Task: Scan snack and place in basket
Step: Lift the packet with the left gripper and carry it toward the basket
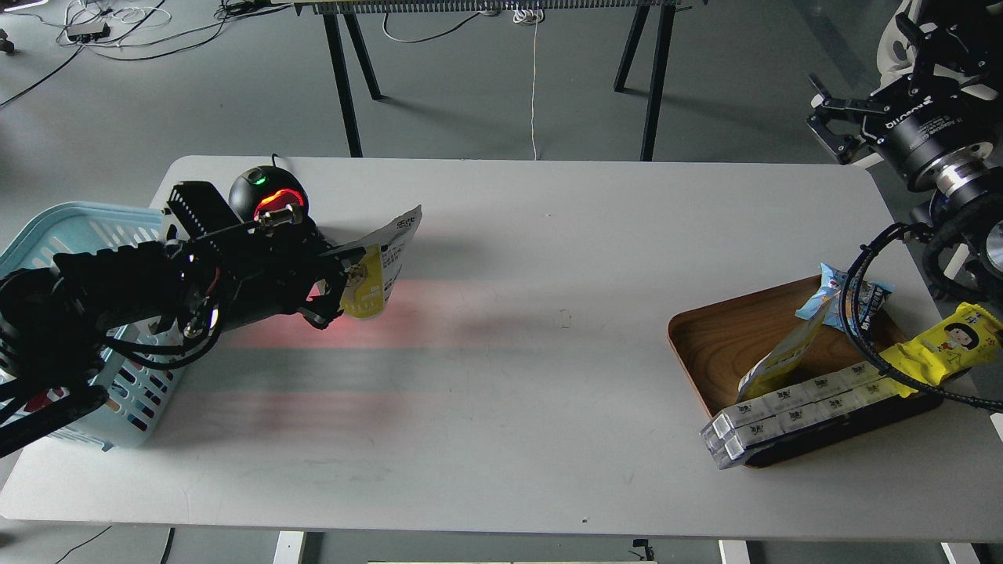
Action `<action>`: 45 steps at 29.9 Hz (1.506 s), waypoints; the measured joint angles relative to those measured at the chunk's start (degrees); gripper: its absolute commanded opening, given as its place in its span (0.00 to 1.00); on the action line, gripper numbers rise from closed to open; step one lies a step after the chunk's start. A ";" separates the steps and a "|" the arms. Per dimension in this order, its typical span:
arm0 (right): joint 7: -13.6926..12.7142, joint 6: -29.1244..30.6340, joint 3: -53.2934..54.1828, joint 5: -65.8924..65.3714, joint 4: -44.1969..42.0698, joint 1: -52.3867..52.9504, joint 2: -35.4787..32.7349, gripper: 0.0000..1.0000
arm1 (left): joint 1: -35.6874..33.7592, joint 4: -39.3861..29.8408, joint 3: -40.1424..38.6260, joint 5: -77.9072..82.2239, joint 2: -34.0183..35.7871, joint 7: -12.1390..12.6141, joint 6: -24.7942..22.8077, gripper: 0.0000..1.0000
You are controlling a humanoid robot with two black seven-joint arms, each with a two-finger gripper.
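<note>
My left gripper (335, 282) is shut on the snack (378, 262), a white and yellow pouch held upright a little above the table. It hangs just right of the black round scanner (265, 190), whose light glows red and casts red stripes on the table. The light blue basket (74, 235) stands at the table's left edge, partly hidden behind my left arm. My right gripper (832, 125) is open and empty, raised off the table's far right corner.
A brown wooden tray (725, 337) at the right holds a blue packet (838, 294), a long yellow wrapper with a cartoon face (952, 337), another pouch (776, 356) and white boxes (791, 411). A black cable (862, 313) loops over the tray.
</note>
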 measured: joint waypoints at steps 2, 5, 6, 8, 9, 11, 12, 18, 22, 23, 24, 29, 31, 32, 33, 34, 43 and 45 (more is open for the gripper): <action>0.00 0.00 0.00 -0.08 0.00 0.01 0.00 0.96 | -0.31 -0.01 -0.10 0.00 0.08 0.00 -0.97 0.00; 0.00 0.00 0.00 -0.14 0.00 0.01 0.00 0.96 | -1.13 -0.01 -0.56 0.00 0.08 0.00 -2.83 0.00; 0.00 0.00 0.00 -0.16 0.00 0.08 0.00 0.96 | -1.55 -0.01 -0.69 0.00 0.08 0.00 -3.50 0.00; -0.03 0.00 0.00 -0.18 0.00 0.35 0.00 0.96 | -2.44 -0.01 -0.78 0.00 0.02 0.00 -5.12 0.00; -0.06 0.00 0.00 -0.18 -0.02 0.50 0.00 0.96 | -2.93 -0.01 -0.79 0.00 -0.08 0.00 -6.04 0.00; -0.08 0.00 -0.27 -0.19 -0.06 0.72 -0.06 0.96 | -3.99 -0.01 -0.81 0.00 -0.33 0.00 -7.74 0.00; -0.08 0.00 -0.58 -0.19 -0.08 0.83 -0.08 0.96 | -4.58 -0.01 -0.82 0.00 -0.49 0.00 -8.72 0.00; -0.09 0.00 -1.88 -0.19 -0.11 1.87 -0.08 0.96 | -6.19 -0.01 -1.21 0.01 -2.26 0.42 -10.85 0.00; -0.09 0.00 -2.01 -0.19 -0.11 1.92 -0.08 0.96 | -5.95 0.00 -2.02 -1.63 -2.97 1.13 -8.79 0.00; -0.09 0.00 -2.02 -0.19 -0.11 1.92 -0.08 0.96 | -5.77 0.00 -2.04 -2.25 -3.02 1.30 -7.93 0.00; -0.09 0.00 -2.02 -0.19 -0.11 1.92 -0.08 0.96 | -5.58 0.00 -2.09 -2.69 -3.03 1.48 -7.12 0.00; -0.09 0.00 -2.09 -0.19 -0.10 1.94 -0.08 0.96 | -3.41 0.00 -2.22 -4.89 -2.99 2.23 -1.20 0.00; -0.09 0.00 -2.10 -0.19 -0.09 1.95 -0.08 0.96 | -1.96 0.00 -2.24 -5.30 -2.93 2.74 1.35 0.00; -0.09 0.00 -2.11 -0.19 -0.09 1.98 -0.08 0.96 | -1.19 0.00 -2.24 -5.39 -2.88 2.97 2.90 0.00; -0.09 0.00 -2.10 -0.19 -0.09 2.03 -0.09 0.96 | -0.51 0.00 -2.24 -5.43 -2.86 3.08 4.22 0.00; -0.09 -0.02 -2.11 -0.19 -0.09 2.04 -0.09 0.96 | 0.22 0.02 -2.24 -5.43 -2.83 3.18 5.62 0.00; -0.09 -0.21 -3.22 -0.19 -0.09 2.89 -0.09 0.96 | 3.75 0.38 -2.24 -6.91 -2.37 3.76 12.56 0.00; -0.09 -0.34 -3.24 -0.19 -0.09 2.98 -0.09 0.96 | 4.41 0.56 -2.23 -7.14 -2.28 3.75 13.39 0.00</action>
